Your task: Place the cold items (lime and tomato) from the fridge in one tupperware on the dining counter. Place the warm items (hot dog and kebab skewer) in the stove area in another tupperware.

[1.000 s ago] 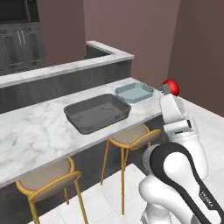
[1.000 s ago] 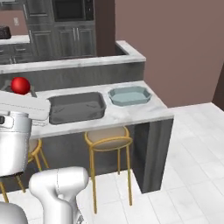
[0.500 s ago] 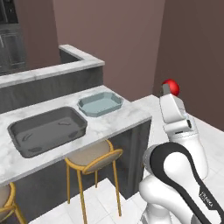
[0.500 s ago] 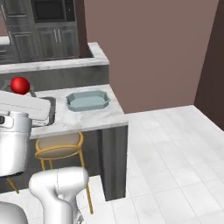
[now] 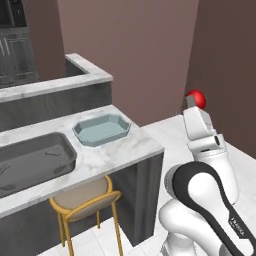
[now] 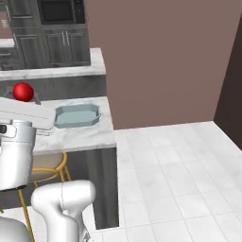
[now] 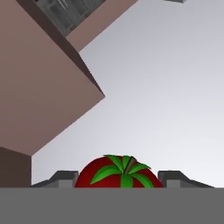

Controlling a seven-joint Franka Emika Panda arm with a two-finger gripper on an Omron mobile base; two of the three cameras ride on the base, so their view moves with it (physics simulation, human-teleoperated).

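A red tomato [image 7: 118,173] with a green stem sits between my gripper's [image 7: 119,178] two dark fingertips, held high above the arm. The same tomato [image 5: 196,98] shows at the top of the white arm, and again as a red ball [image 6: 23,91] at the left. A pale blue tupperware [image 5: 101,130] stands on the marble dining counter [image 5: 125,150] near its right end; it also shows as the light blue tray [image 6: 76,116]. To its left lies a dark grey tupperware [image 5: 30,160]. Lime, hot dog and kebab skewer are out of view.
A gold-legged stool [image 5: 85,205] stands under the counter. A raised marble ledge [image 5: 75,80] runs behind the counter. Dark cabinets [image 6: 61,33] fill the back wall. White tiled floor [image 6: 179,165] lies open to the right of the counter's end.
The whole scene has slid left in both base views, so the base has driven along the counter toward its right end. The tomato stays in the gripper, held up as before.
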